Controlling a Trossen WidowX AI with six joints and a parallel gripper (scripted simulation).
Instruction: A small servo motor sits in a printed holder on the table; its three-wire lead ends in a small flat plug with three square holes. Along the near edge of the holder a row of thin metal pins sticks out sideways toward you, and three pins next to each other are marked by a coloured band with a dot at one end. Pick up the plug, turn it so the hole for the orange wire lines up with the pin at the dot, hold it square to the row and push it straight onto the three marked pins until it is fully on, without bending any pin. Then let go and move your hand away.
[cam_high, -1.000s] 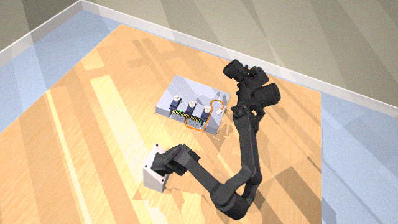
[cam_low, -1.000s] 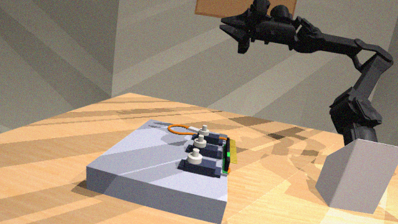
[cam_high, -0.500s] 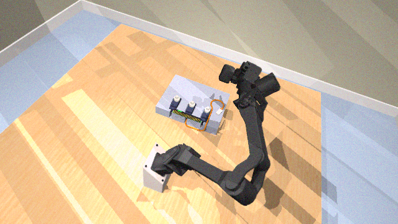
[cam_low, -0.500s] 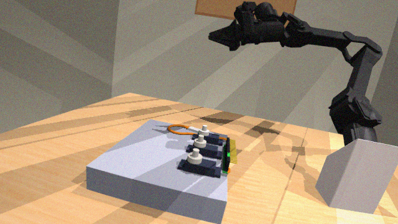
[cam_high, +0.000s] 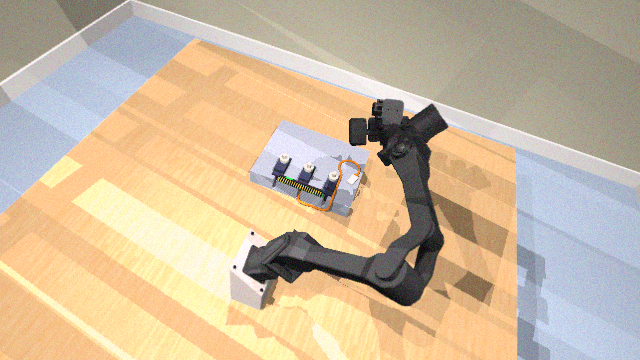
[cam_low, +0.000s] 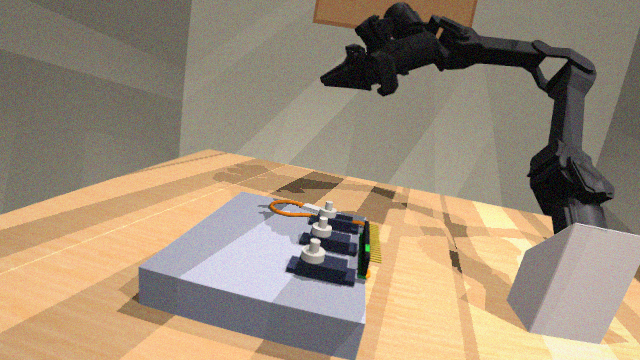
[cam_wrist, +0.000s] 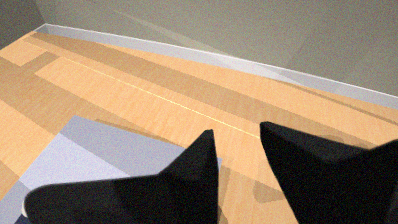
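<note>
The pale printed holder (cam_high: 300, 137) (cam_low: 210, 260) (cam_wrist: 120, 145) carries small dark servos with white hubs. The white plug (cam_high: 353, 178) (cam_low: 311, 208) lies on top of the holder near its right edge in the top view, at the end of the looped orange lead (cam_high: 332, 197) (cam_low: 285, 201). The pin row (cam_high: 300, 185) (cam_low: 375, 245) sticks out along the near edge. A bright green mark (cam_high: 288, 178) (cam_low: 367, 248) shows there; the dot cannot be made out. My gripper (cam_wrist: 236, 134) (cam_low: 323, 79) is partly open and empty, high above the holder. The plug is out of the wrist view.
The wooden table (cam_high: 165, 150) (cam_low: 440, 300) (cam_wrist: 120, 95) surrounds the holder. The arm's pale base block (cam_high: 250, 290) (cam_low: 575, 290) stands on the near side. A white skirting strip (cam_high: 320, 57) (cam_wrist: 200, 54) runs along the wall beyond the table.
</note>
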